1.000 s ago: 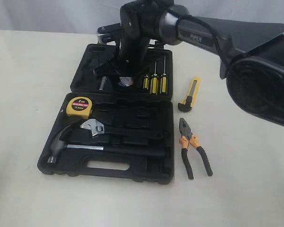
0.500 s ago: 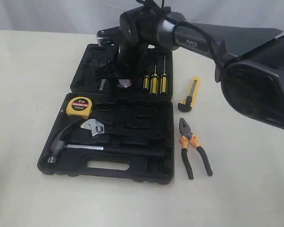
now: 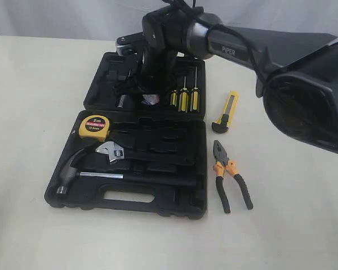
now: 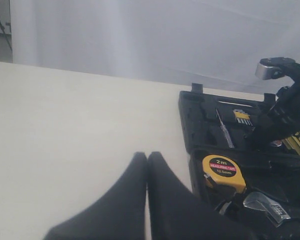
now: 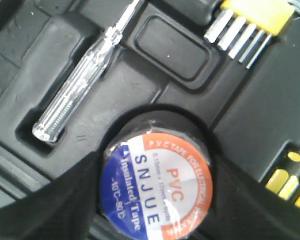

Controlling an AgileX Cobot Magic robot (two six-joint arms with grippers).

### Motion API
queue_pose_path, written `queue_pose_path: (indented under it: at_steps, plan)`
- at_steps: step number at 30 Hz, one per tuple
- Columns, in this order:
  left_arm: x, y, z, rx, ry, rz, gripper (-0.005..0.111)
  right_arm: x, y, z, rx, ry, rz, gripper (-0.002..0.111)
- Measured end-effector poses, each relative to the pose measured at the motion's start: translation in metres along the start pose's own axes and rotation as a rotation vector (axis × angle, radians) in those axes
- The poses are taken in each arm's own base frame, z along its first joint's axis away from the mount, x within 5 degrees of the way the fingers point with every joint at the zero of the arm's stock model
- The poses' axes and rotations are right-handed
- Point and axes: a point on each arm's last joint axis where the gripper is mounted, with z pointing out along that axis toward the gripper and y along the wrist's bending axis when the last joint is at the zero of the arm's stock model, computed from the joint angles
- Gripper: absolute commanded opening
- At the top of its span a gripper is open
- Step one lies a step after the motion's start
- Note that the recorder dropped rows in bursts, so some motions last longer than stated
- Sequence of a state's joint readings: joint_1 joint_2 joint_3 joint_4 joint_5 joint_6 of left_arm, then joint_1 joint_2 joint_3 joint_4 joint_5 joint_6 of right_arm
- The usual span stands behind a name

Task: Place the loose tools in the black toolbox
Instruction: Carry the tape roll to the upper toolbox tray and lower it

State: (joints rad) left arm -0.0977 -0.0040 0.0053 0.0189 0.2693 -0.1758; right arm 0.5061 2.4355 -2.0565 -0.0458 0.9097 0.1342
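Since a second ago our right arm has swung its forearm a little toward 9 o'clock; no tool on the surface has shifted.

Nearest us, the open black toolbox shows its handle edge. In its near half lie the hammer, whose black handle melts into the moulding, and the adjustable wrench. The yellow tape measure sits in that half's 10 o'clock corner.

At 3 o'clock of the box, out on the surface, lie the pliers. Beyond them, toward 1 o'clock, is the utility knife.

In the far half stand the three screwdrivers. Just at their 9 o'clock the wrist hides nearly all of the tape roll; from outside we see only a sliver of label. The right wrist camera shows our right jaws open at its two sides, over the far half's moulding, near a clear-handled tester. We cannot tell whether the roll touches the tray. The arm's housing is blurred and cut off at 3 o'clock.

Our left jaws, seen only by their own camera, are pressed together over bare surface beside the box.
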Motion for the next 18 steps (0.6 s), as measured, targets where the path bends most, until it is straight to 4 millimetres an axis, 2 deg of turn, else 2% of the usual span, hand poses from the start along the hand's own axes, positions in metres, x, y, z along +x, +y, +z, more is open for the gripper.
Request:
queue_pose_path:
  at_steps: [13, 16, 18]
  plan:
    - [0.0, 0.0, 0.0, 0.0, 0.0, 0.0, 0.0, 0.0, -0.001, 0.0, 0.008, -0.002, 0.0, 0.071]
    - [0.0, 0.0, 0.0, 0.0, 0.0, 0.0, 0.0, -0.002, -0.001, -0.005, 0.007, -0.009, 0.001, 0.06]
    - [0.0, 0.0, 0.0, 0.0, 0.0, 0.0, 0.0, -0.004, -0.001, -0.012, 0.006, -0.02, 0.001, 0.043]
